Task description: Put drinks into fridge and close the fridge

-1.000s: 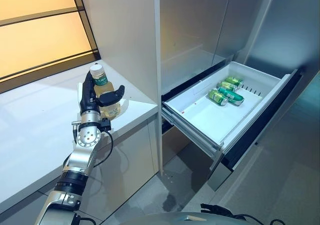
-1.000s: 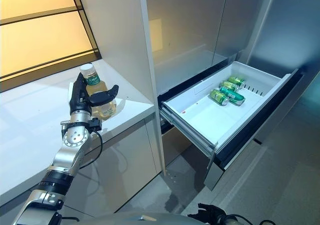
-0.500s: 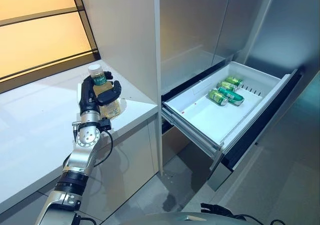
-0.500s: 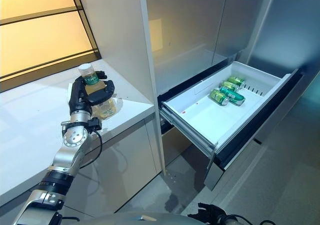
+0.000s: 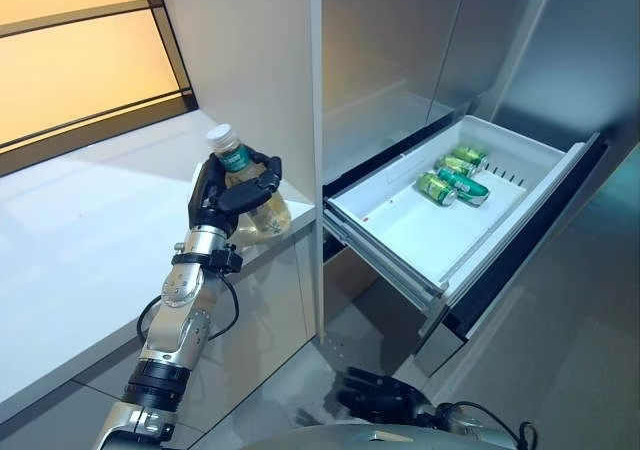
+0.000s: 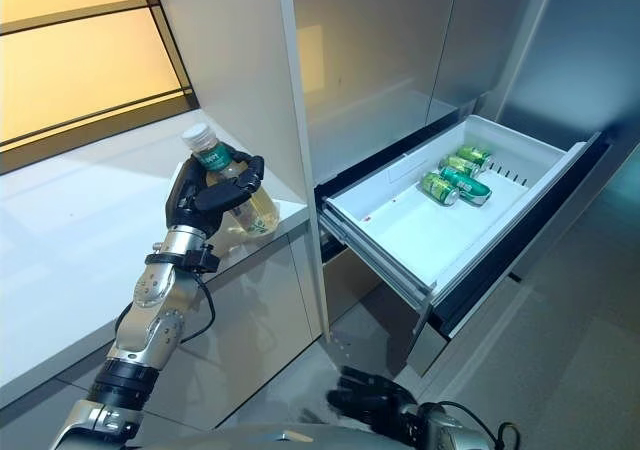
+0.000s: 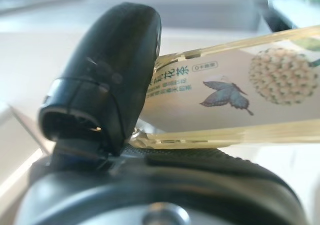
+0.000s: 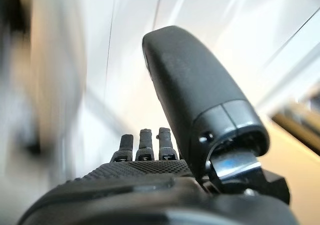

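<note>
My left hand (image 5: pixel 213 196) is shut on a clear bottle (image 5: pixel 260 212) of yellowish tea with a white cap and green neck label. It holds the bottle tilted just above the white counter's (image 5: pixel 80 240) right edge, beside the fridge. In the left wrist view the thumb (image 7: pixel 110 70) presses on the bottle's label (image 7: pixel 235 92). The fridge drawer (image 5: pixel 400 235) stands pulled out, with four green cans (image 5: pixel 452 176) lying at its far end. My right hand (image 5: pixel 382 400) is held in front of my body, fingers (image 8: pixel 145 144) straight, holding nothing.
A tall white panel (image 5: pixel 250 60) rises between the counter and the grey fridge doors (image 5: pixel 400 40). The drawer's front corner (image 5: pixel 435 300) juts out over the grey floor (image 5: pixel 570 360). Most of the drawer's white bottom is bare.
My left hand has carried the bottle up and to the right, from the counter top to its edge by the fridge. The right hand has come into sight at the bottom.
</note>
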